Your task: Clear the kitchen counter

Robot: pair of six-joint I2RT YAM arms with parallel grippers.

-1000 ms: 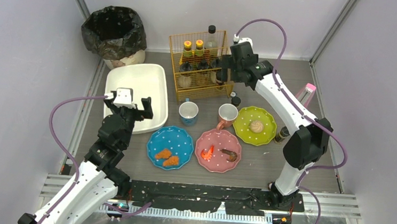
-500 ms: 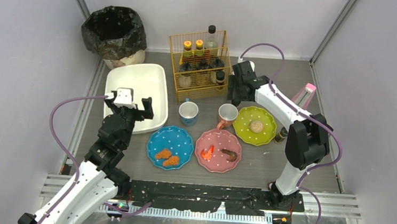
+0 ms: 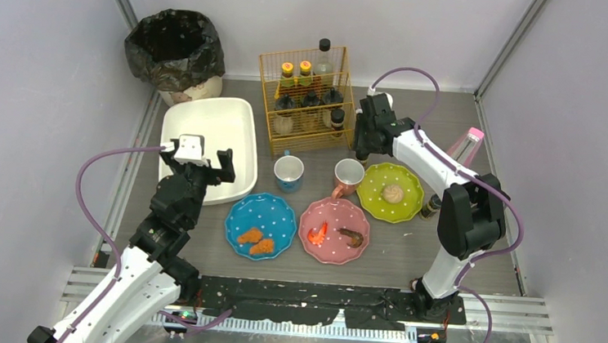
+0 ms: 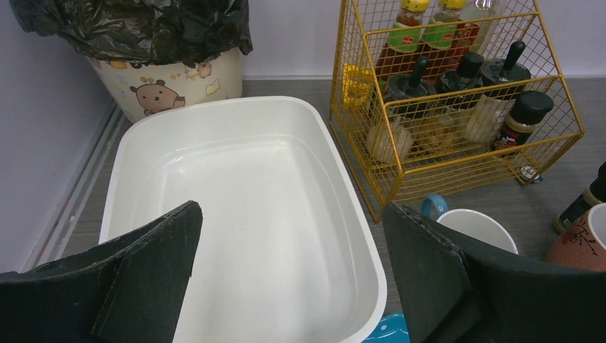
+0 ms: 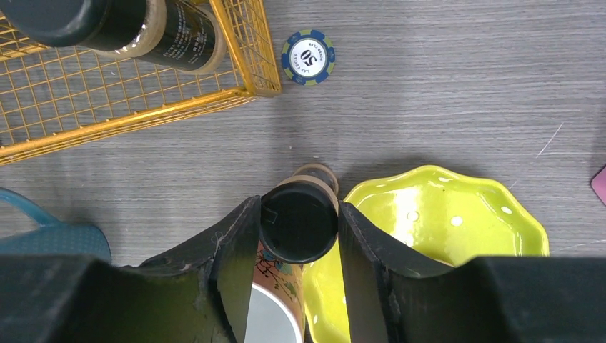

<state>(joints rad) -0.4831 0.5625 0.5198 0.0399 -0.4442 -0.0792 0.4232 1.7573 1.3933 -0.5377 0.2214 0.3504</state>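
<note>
Top external view, rack: a yellow wire rack [image 3: 306, 98] is standing at the back of the kitchen counter [image 3: 393, 252], holding bottles and jars.
Tub: a white tub [image 3: 206, 123] is sitting just left of the rack, its bare floor showing.
Bin: a black-bagged bin [image 3: 175, 47] is standing left of and behind the rack; its inside is too dark to tell.
Cups: a blue cup [image 3: 288, 173] and a pink cup [image 3: 349, 175] are standing just in front of the rack.
Plates: a green plate [image 3: 411, 180], front-right of the rack, is carrying one pale round bit. A pink plate [image 3: 338, 211] and a blue plate [image 3: 240, 211], farther in front, are each carrying two food pieces.
Right gripper [image 5: 296, 206]: it is squeezing the cap of a small bottle [image 5: 298, 232] near the rack's front right corner, both pads touching.
Left gripper [image 4: 291, 214]: it is hanging wide open over the tub.
Room: bare grey wood is showing right of the rack, around a poker chip [image 5: 308, 57]. Lilac walls are closing in the counter.
Change: the right arm has come down from beside the rack's top, and its jaws have narrowed. The left arm is staying put.
</note>
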